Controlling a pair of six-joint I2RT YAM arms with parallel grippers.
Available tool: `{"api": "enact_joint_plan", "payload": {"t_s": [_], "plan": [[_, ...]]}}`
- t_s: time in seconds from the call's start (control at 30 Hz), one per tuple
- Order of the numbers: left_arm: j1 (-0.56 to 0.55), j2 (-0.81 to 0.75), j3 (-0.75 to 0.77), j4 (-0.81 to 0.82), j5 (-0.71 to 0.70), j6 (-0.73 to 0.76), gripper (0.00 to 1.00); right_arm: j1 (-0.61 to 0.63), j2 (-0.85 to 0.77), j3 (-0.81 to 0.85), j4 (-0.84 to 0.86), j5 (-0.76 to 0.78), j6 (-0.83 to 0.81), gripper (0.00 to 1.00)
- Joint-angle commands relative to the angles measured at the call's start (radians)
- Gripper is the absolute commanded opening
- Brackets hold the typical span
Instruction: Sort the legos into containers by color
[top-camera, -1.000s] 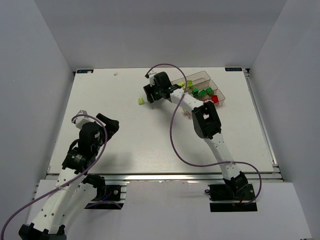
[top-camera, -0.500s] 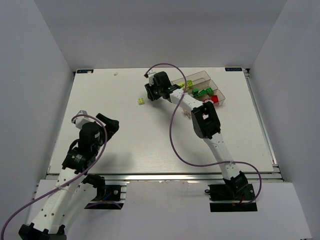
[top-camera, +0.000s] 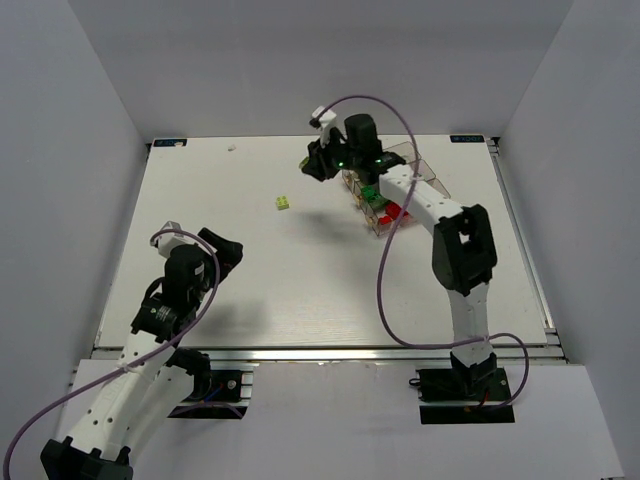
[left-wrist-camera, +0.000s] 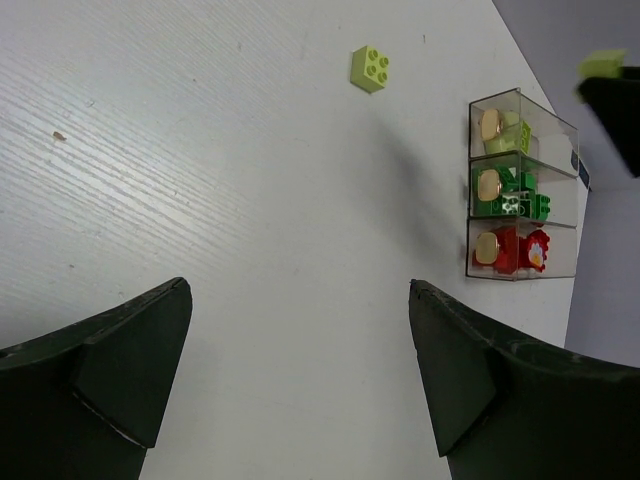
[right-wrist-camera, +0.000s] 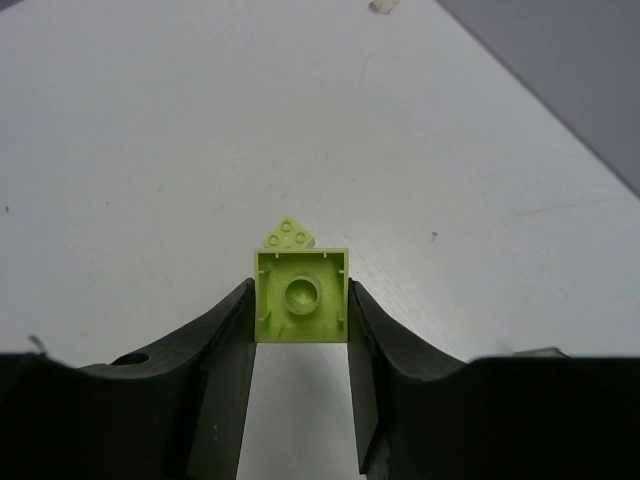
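Legos: I count two pale yellow-green bricks outside the bins. The held brick is square, its hollow underside toward the wrist camera, and is clamped in the right gripper, clear of the table. The loose brick lies four studs up on the table, left of the containers. I count three joined clear bins holding yellow-green, dark green and red bricks; I cannot count those bricks. The left gripper stands wide and empty.

We note the right gripper has risen from low on the left of the containers to above their far left corner, jaws narrowed onto a pale yellow-green brick, its forearm now crossing over the containers.
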Motion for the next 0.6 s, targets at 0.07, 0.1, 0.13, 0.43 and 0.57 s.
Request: {"api": "enact_joint_plan", "payload": {"t_s": [0.07, 0.1, 0.13, 0.43, 0.57], "plan": [[0.001, 0.006, -0.016, 0.060, 0.030, 0.010, 0.98, -0.089, -0.114, -0.086, 0.051, -0.034, 0.002, 0.00], [0.001, 0.006, -0.021, 0.064, 0.033, 0.010, 0.98, -0.117, -0.117, -0.094, 0.048, -0.022, 0.011, 0.00], [0.001, 0.008, -0.022, 0.067, 0.038, 0.010, 0.98, -0.131, -0.117, -0.094, 0.037, -0.014, 0.014, 0.00], [0.001, 0.009, -0.045, 0.092, 0.058, 0.001, 0.98, -0.268, -0.065, -0.083, 0.027, 0.041, -0.012, 0.00], [0.001, 0.014, -0.052, 0.103, 0.062, -0.004, 0.98, -0.291, -0.023, -0.072, 0.031, 0.055, -0.039, 0.00]]}}
